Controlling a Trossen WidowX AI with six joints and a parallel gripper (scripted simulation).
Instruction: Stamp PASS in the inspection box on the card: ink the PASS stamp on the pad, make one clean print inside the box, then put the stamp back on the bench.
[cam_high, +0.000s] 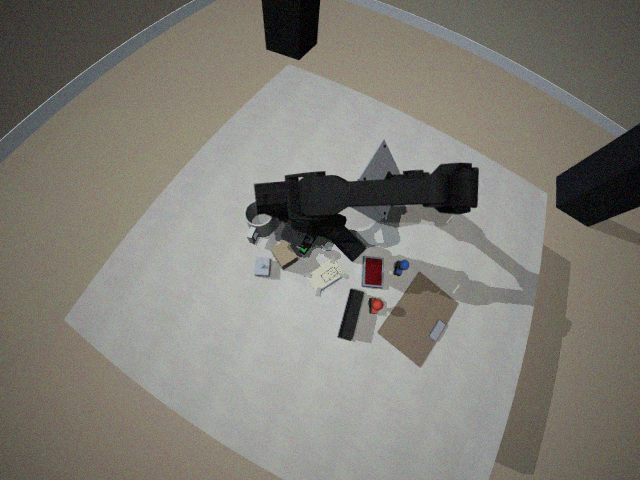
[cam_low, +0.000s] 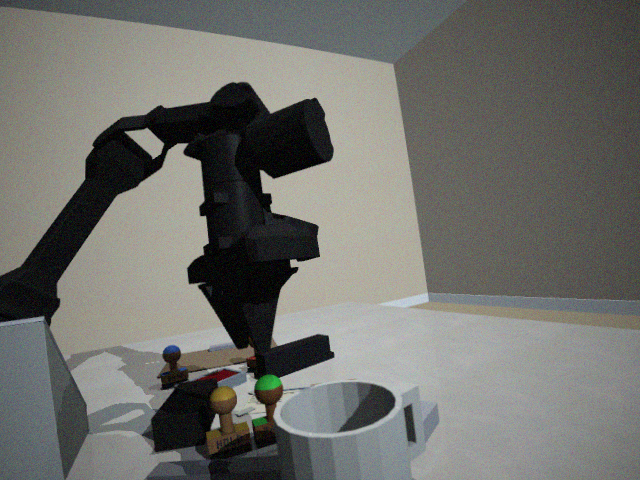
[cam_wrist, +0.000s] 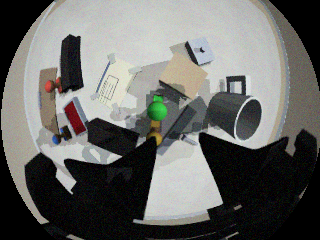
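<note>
The green-knobbed stamp (cam_high: 303, 250) (cam_low: 268, 388) (cam_wrist: 157, 111) stands upright; its label is not readable. The yellow-knobbed HOLD stamp (cam_low: 223, 400) (cam_wrist: 154, 134) stands beside it. My gripper (cam_low: 255, 347) (cam_wrist: 178, 138) is partly open and empty, pointing down above these two stamps. The red ink pad (cam_high: 373, 271) (cam_low: 219, 376) (cam_wrist: 75, 117) lies open in its tray. The pale card (cam_high: 316, 280) (cam_wrist: 124, 82) lies between pad and tan block; I can make out no stamp print in its outlined box. The blue-knobbed stamp (cam_high: 403, 265) (cam_low: 171, 353) (cam_wrist: 56, 139) and red-knobbed stamp (cam_high: 376, 305) (cam_wrist: 50, 86) stand near the pad.
A grey mug (cam_high: 259, 221) (cam_low: 336, 449) (cam_wrist: 220, 112) stands near the green stamp. A tan block (cam_high: 284, 254) (cam_wrist: 183, 75), a black block (cam_high: 349, 242) (cam_low: 183, 418) (cam_wrist: 112, 136) and a grey bar (cam_wrist: 180, 121) surround the stamps. A long black block (cam_high: 351, 315) (cam_low: 297, 356) (cam_wrist: 71, 62) lies beside the red-knobbed stamp.
</note>
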